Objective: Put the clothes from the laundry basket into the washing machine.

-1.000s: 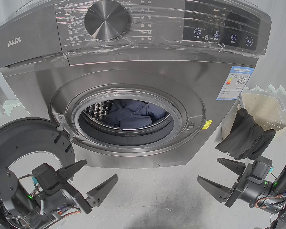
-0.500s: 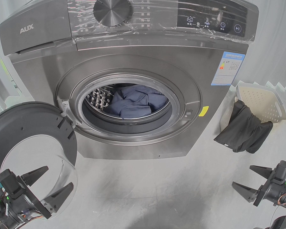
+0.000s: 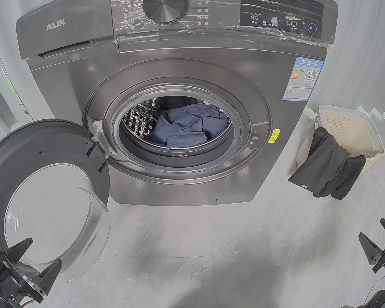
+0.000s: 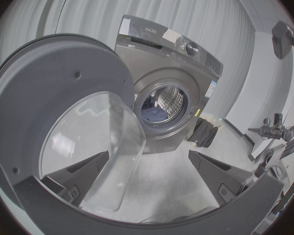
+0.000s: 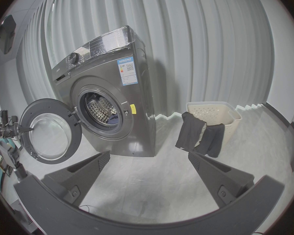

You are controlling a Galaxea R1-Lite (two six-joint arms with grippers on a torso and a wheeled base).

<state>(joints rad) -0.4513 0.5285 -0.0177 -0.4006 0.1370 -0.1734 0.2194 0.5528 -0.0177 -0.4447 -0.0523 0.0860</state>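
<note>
Left gripper (image 4: 147, 153) jaws spread wide, nothing in them; right gripper (image 5: 148, 154) jaws likewise wide and empty. Just ahead of the left jaws is the swung-open door (image 3: 42, 150), and its glass bowl (image 4: 98, 147) overlaps one finger in the left wrist view, so contact can't be ruled out. Risk one: any sweep of the left arm toward the drum could knock the door, bang the glass or swing it half shut across the opening. Ahead of the right jaws, well apart across bare floor (image 3: 226, 244), the black garment (image 3: 329, 167) hangs over the near rim of the basket (image 3: 363, 133), its lower end down at or near floor level. Risk two: a pinch on a loose hanging edge probably lifts one layer only, so it slips, trails on the floor or drops short of the drum. Risk three: the basket looks light, so a pull on cloth caught on the rim could tip it or drag it along. I can't tell whether more clothes lie inside. Farther out, between both jaws, is the washer (image 3: 179, 60), with blue clothes (image 3: 188, 127) already in the drum, heaped close to the front lip. Risk four: a shallow push could leave the black piece hanging over the lip or nudge the blue heap out; the latch side of the opening could snag it.
</note>
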